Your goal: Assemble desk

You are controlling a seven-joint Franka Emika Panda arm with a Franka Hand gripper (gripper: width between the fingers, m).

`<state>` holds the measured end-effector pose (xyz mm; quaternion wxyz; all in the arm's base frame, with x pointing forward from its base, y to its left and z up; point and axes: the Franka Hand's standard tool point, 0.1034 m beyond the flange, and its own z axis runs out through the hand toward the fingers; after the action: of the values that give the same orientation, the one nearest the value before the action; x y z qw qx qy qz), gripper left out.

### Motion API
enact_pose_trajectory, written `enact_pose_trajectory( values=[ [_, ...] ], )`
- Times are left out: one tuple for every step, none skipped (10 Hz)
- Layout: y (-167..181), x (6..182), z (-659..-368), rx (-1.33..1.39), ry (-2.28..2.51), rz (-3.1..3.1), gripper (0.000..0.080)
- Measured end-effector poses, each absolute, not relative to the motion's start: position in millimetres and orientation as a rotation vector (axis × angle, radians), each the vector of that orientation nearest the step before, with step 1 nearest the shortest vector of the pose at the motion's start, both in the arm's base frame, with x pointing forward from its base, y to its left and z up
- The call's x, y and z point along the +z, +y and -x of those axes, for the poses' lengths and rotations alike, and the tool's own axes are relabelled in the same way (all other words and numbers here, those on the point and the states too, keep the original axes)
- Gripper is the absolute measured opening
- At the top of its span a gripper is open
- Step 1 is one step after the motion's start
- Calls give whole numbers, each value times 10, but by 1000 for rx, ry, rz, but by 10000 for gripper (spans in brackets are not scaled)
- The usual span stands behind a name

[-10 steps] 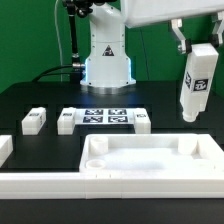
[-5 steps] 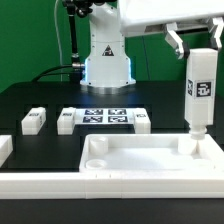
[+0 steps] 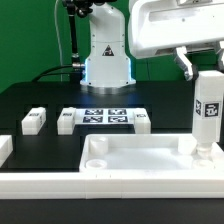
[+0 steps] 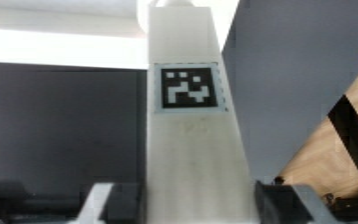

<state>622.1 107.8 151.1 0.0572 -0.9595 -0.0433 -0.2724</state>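
Exterior view: nearest the camera, the desk top (image 3: 150, 160) lies flat on the black table (image 3: 20, 100). At its near corner on the exterior view's right, the held leg (image 3: 208, 115) stands upright, its lower end at the rim; contact cannot be confirmed. The gripper (image 3: 203, 78) is clamped on the upper part of that leg. Beyond, the loose legs (image 3: 68, 120) lie beside the marker board (image 3: 105, 117). Wrist view: both fingers (image 4: 101, 205) press the tagged leg's sides.

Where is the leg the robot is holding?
On the exterior view's right, the leg stands upright in the gripper, its lower end at the near corner of the desk top.
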Motion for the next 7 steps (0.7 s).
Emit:
enact_pose_trajectory(
  values=[
    [1035,1499,-6250,-825,-134,2914,288],
    [981,1520,-6290,-835,-133,2916,288],
    [970,1536,-6322,-838,-130,2915,288],
    [970,1538,-6348,-838,-129,2914,288],
    [984,1505,-6359,-833,-129,2913,288],
    [1025,1452,-6360,-823,-135,2912,288],
    [1043,1428,-6350,-820,-139,2912,288]
  ],
)
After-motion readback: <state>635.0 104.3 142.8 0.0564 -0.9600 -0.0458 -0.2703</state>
